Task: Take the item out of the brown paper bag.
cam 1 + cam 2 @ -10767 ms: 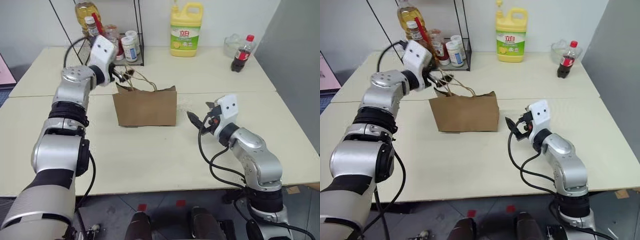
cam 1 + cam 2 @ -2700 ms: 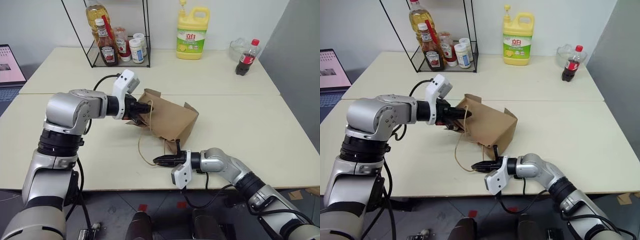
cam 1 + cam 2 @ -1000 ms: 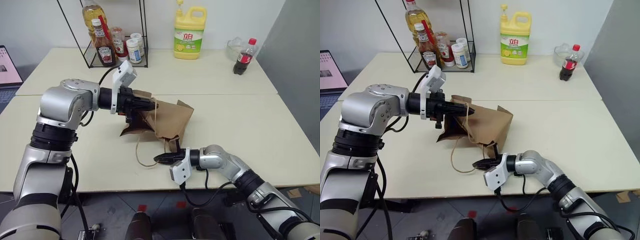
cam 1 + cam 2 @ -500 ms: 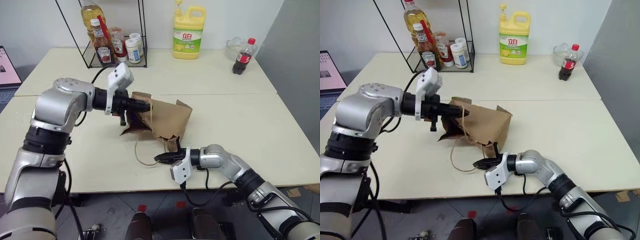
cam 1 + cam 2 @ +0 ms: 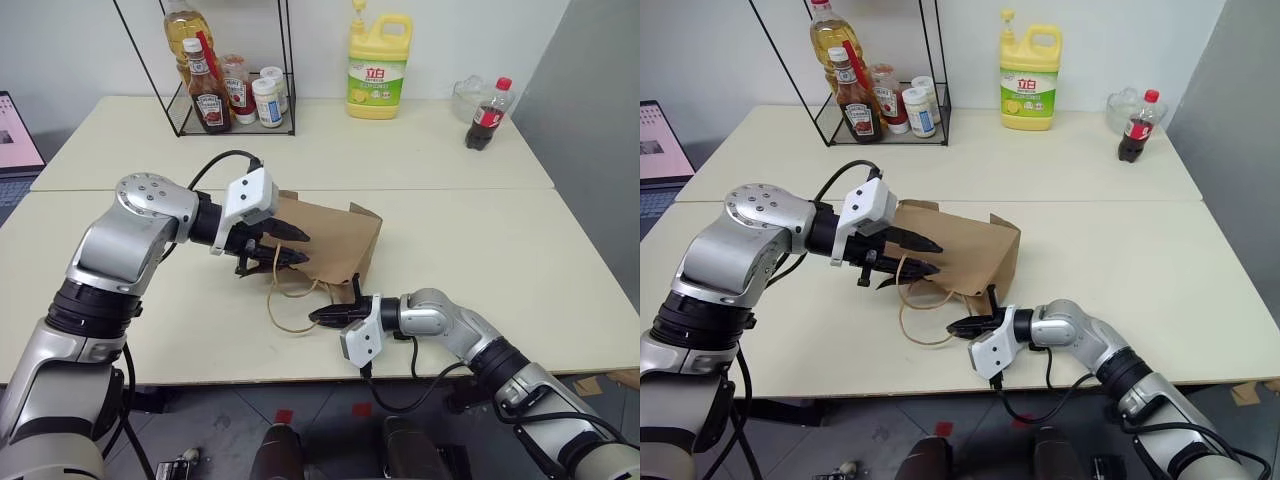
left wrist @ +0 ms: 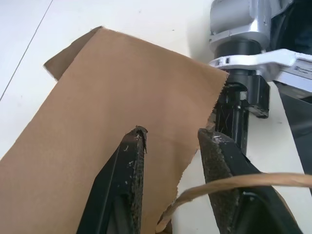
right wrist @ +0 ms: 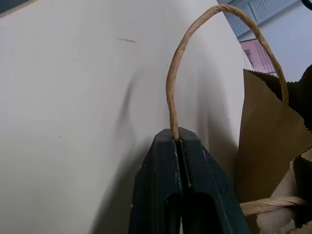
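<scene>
Brown paper bag [image 5: 325, 245] lying on its side on the cream table [image 5: 470, 240], mouth toward the left gripper [image 5: 292, 247]. Left fingers [image 6: 130, 180] parted, poised at the bag's open edge with a gap between them, nothing pinched. Right gripper [image 5: 318, 318] pressed together on a twisted paper loop handle [image 7: 171, 92], low over the tabletop just in front of the bag. Small orange-yellow bottle not visible.

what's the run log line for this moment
bag: brown paper bag lying on table | left gripper: open at bag | right gripper: shut on handle | item: unseen
</scene>
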### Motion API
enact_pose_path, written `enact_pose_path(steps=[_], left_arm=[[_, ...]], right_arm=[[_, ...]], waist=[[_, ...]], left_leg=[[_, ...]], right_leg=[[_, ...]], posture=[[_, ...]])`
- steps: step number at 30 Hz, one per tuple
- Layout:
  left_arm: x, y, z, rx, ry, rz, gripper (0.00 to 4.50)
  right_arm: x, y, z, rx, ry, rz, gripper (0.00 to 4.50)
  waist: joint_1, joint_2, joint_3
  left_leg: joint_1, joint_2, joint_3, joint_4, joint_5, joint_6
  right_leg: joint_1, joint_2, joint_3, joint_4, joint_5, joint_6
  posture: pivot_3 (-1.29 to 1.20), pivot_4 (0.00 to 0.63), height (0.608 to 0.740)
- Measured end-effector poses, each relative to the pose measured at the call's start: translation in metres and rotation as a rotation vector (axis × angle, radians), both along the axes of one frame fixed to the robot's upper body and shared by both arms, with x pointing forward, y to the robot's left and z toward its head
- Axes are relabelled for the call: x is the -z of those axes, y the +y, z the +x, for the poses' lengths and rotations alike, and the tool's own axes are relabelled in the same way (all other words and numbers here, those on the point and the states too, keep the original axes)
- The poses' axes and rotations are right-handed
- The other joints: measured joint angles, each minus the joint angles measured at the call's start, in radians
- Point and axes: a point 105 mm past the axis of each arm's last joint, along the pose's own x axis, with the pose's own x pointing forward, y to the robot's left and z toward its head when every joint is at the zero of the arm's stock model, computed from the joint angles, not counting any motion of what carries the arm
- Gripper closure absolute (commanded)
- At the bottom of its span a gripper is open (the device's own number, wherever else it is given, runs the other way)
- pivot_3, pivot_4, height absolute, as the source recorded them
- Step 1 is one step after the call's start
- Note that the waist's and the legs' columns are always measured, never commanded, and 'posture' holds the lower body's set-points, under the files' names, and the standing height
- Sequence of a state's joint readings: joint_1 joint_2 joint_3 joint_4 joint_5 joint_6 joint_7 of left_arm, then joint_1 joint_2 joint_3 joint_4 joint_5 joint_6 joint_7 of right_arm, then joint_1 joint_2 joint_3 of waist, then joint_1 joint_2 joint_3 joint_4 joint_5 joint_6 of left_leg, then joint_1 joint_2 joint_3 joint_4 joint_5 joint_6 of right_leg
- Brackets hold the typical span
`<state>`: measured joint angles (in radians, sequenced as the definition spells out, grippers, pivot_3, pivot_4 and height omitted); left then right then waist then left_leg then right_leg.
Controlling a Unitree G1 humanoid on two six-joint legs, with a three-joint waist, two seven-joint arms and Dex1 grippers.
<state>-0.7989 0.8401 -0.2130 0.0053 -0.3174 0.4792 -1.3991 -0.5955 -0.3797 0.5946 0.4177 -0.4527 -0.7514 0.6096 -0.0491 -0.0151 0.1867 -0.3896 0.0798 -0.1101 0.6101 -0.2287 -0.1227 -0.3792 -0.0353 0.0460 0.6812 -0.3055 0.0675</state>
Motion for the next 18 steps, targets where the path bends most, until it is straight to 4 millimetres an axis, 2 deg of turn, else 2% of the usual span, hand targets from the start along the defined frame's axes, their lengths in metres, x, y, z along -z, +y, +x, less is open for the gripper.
enact_pose_path(steps=[3, 6, 7, 14, 18], left_arm=[[-0.007, -0.002, -0.001, 0.024, -0.024, 0.010, 3.28], [-0.019, -0.006, -0.001, 0.044, -0.054, 0.006, 4.26], [-0.020, -0.007, -0.001, 0.047, -0.057, 0.006, 4.46], [-0.026, -0.010, -0.001, 0.041, -0.019, -0.020, 4.46], [-0.037, -0.014, 0.010, -0.032, 0.034, -0.105, 4.46]], right_arm=[[0.000, 0.000, 0.000, 0.000, 0.001, 0.000, 4.50], [0.000, 0.000, 0.000, 0.000, 0.002, 0.001, 4.50], [0.000, 0.001, 0.000, 0.000, 0.002, 0.002, 4.50], [0.000, 0.001, 0.000, -0.001, 0.002, 0.002, 4.50], [0.000, 0.001, 0.000, -0.002, 0.000, 0.002, 4.50]], waist=[[0.000, 0.000, 0.000], [-0.001, 0.000, 0.000], [-0.002, 0.000, 0.000], [-0.004, 0.000, 0.000], [-0.003, 0.000, 0.000]], left_leg=[[0.000, 0.000, 0.000, 0.000, 0.000, 0.000], [0.000, 0.000, 0.000, 0.000, 0.000, 0.000], [0.000, 0.000, 0.000, 0.000, 0.000, 0.000], [0.000, 0.000, 0.000, 0.000, 0.000, 0.000], [0.000, 0.000, 0.000, 0.000, 0.000, 0.000]], right_leg=[[0.000, 0.000, 0.000, 0.000, 0.000, 0.000], [0.000, 0.000, 0.000, 0.000, 0.000, 0.000], [0.000, 0.000, 0.000, 0.000, 0.000, 0.000], [0.000, 0.000, 0.000, 0.000, 0.000, 0.000], [0.000, 0.000, 0.000, 0.000, 0.000, 0.000]], posture=[[0.00, 0.150, 0.740], [0.00, 0.150, 0.740], [0.00, 0.150, 0.740], [0.00, 0.150, 0.740], [0.00, 0.150, 0.740]])
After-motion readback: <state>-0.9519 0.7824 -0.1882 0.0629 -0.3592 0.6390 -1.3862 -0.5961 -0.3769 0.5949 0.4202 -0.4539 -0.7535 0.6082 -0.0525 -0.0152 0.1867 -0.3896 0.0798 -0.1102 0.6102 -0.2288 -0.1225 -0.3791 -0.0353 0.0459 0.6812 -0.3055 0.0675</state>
